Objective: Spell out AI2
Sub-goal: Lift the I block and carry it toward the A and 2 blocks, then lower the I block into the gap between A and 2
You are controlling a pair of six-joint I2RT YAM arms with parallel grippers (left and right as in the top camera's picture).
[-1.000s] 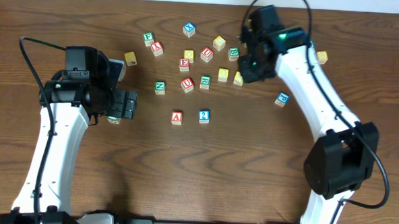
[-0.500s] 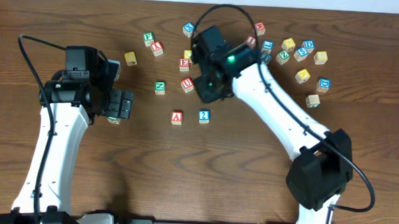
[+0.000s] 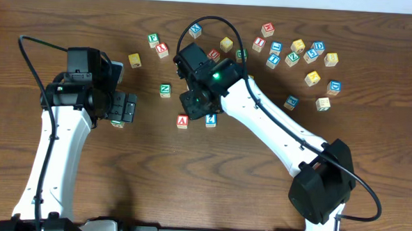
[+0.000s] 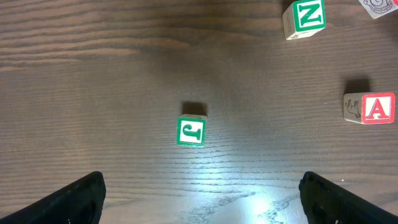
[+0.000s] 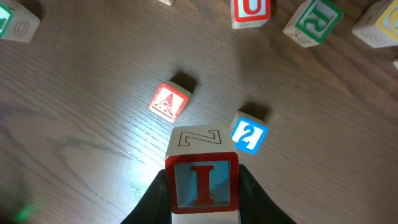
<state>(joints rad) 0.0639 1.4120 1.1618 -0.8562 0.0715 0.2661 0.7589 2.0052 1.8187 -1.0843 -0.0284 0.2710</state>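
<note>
Overhead view: the A cube (image 3: 183, 121) and the 2 cube (image 3: 211, 120) lie in a row at mid-frame on the counter (image 3: 272, 195), with a gap between them. The right claw (image 3: 196, 101) hangs just above that gap and hides its load. The left claw (image 3: 127, 108) sits well apart at the left.

Left wrist view: the left claw is released, jaws spread wide on nothing, with a green J cube (image 4: 190, 132) ahead of it.

Right wrist view: the right claw is clenched on the I cube (image 5: 200, 183) at bottom centre, fingers (image 5: 152, 199) on two opposite side faces. The cube looks lifted clear of the wood. Its red I faces the camera upright; the A, upper left, sits slightly askew. A cube has no long axis — only the letter's heading matters. It is probably light, stiff and smooth-faced, apt to twist, so flat pressure on opposite sides suits it best.
</note>
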